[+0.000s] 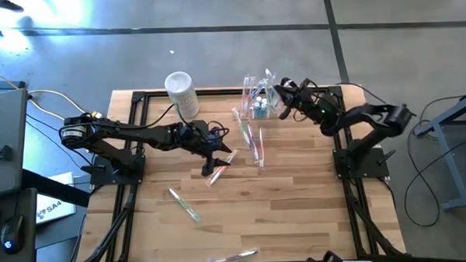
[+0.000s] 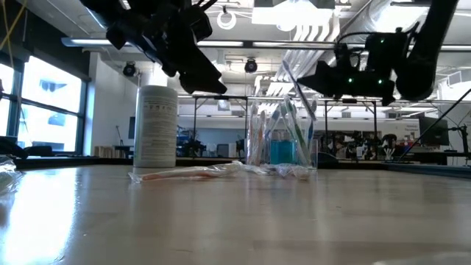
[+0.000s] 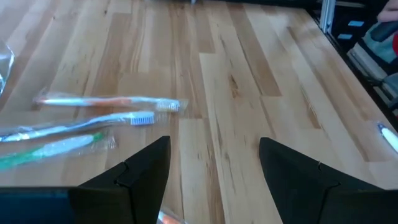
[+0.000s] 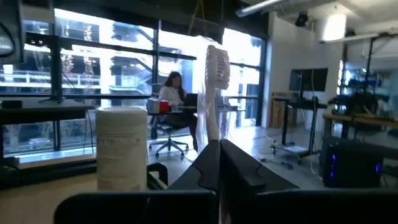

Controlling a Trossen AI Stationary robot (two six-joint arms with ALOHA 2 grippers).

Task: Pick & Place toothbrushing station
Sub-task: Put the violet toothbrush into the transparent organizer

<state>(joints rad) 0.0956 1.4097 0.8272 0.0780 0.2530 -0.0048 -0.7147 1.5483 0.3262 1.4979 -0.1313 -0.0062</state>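
while two grippers hover, one clear station (image 1: pixel 261 99), one white cylinder (image 1: pixel 182 92)

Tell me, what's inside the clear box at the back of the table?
Inside the clear box, toothbrushes stand upright beside something blue. What the blue thing is can't be told, and the box's bottom is hidden behind wrapped toothbrushes lying in front.
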